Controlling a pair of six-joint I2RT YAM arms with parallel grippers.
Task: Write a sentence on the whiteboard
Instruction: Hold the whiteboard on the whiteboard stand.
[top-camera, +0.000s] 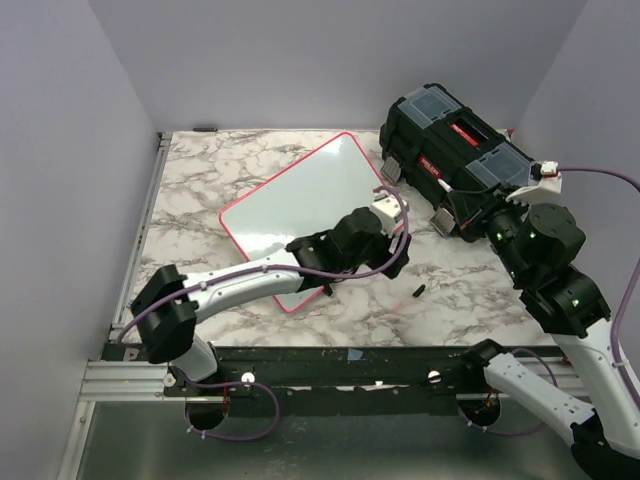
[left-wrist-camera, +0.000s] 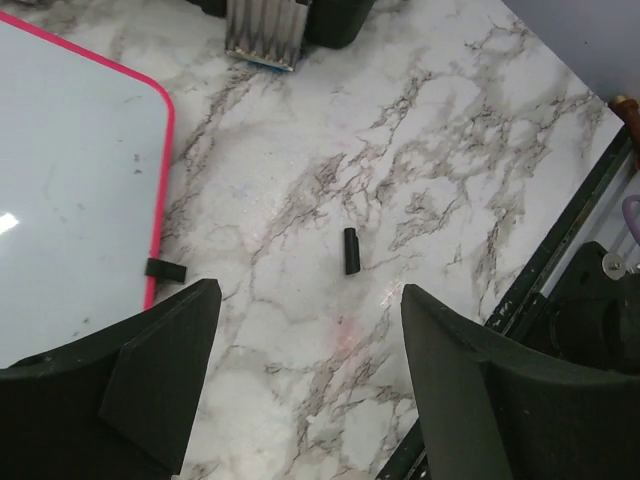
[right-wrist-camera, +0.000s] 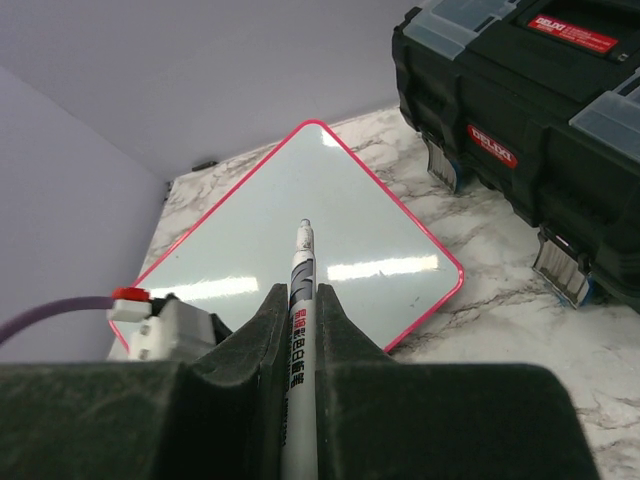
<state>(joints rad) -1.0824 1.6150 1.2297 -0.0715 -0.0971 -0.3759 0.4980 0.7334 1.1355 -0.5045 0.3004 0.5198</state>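
Observation:
The whiteboard (top-camera: 300, 195) lies tilted on the marble table, white with a red-pink rim. No lettering shows on it; it looks blank in the right wrist view (right-wrist-camera: 340, 215), and only small specks show in the left wrist view (left-wrist-camera: 70, 190). My right gripper (right-wrist-camera: 302, 295) is shut on a white marker (right-wrist-camera: 301, 275) whose bare tip points at the board from above and to the right. In the top view the right gripper (top-camera: 490, 222) sits by the toolbox. My left gripper (left-wrist-camera: 308, 295) is open and empty, hovering over marble beside the board's right edge (top-camera: 385, 245).
A small black marker cap (left-wrist-camera: 351, 251) lies on the marble right of the board (top-camera: 418, 291). The black toolbox (top-camera: 455, 150) with red labels stands at the back right (right-wrist-camera: 520, 90). A small black clip (left-wrist-camera: 165, 269) sits at the board's rim. Grey walls enclose the table.

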